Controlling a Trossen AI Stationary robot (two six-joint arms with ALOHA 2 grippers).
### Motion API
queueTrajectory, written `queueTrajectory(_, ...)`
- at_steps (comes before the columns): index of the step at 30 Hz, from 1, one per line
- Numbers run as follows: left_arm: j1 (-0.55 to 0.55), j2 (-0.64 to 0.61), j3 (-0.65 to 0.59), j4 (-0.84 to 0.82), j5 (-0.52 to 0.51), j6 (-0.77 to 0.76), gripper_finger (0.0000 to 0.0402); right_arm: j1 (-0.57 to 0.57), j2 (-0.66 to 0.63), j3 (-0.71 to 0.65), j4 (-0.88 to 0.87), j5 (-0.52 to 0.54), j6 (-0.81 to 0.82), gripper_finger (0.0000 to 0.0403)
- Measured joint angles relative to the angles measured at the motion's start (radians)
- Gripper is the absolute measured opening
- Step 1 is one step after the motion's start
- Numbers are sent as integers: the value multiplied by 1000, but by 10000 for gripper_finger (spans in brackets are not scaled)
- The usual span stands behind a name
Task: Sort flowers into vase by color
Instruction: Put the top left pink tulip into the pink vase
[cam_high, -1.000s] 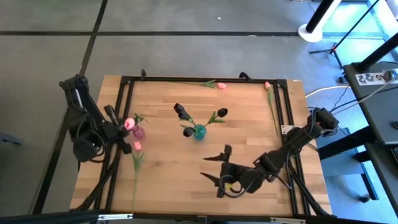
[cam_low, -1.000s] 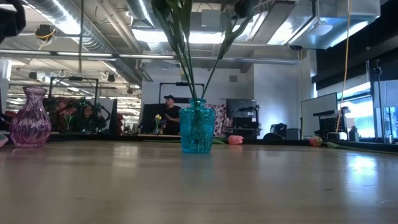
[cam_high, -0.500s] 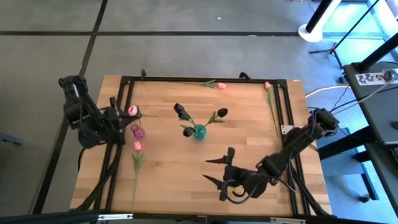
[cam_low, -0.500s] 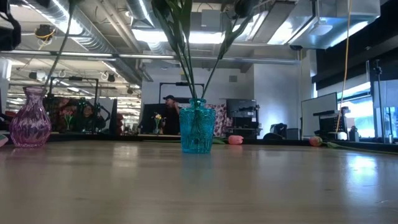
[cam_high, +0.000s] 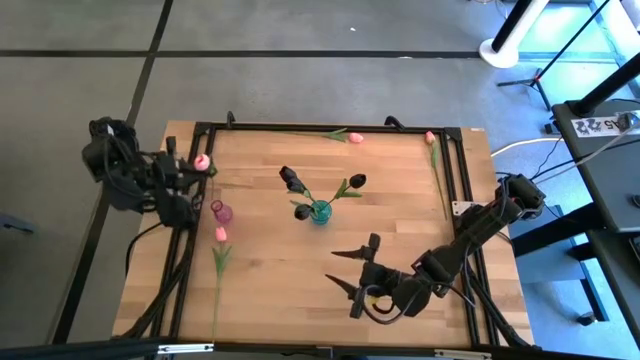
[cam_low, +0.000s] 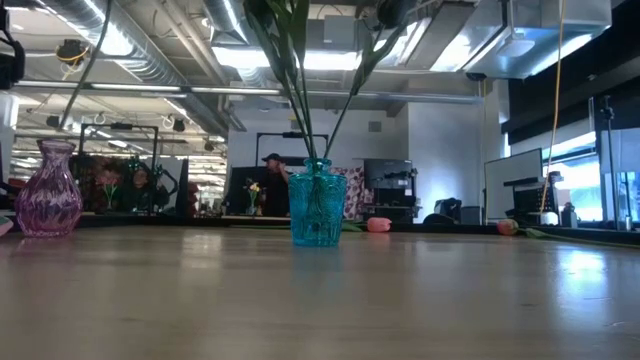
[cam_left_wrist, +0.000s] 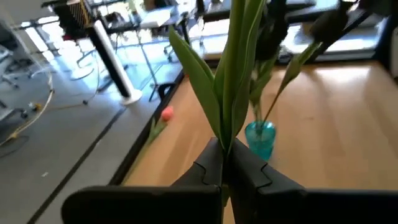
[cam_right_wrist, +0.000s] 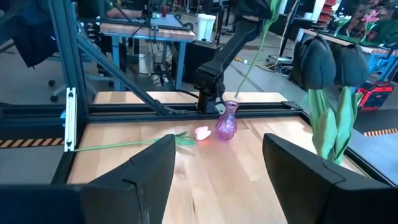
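Pink tulip (cam_high: 203, 162) was pinched by its stem in the left gripper (cam_high: 178, 178), lifted over the table's (cam_high: 270, 250) left edge near the purple vase (cam_high: 222, 211), right gripper (cam_high: 352, 272) was spread wide.

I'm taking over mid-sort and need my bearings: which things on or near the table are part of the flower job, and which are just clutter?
Part of the job:
- pink tulip held in the shut left tool
- purple vase
- teal vase holding dark tulips
- loose pink tulips
- right tool, open, waiting

Just lying about:
- white stand on the floor
- cables by the table
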Motion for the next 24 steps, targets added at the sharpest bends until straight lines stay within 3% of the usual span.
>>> queueTrajectory(6,0,-7,-55,-37,-25,-123,2,0,0,0,-1,1,19,241)
queueTrajectory(24,0,-8,-75,45,-31,-85,2,-26,0,0,2,0,21,241)
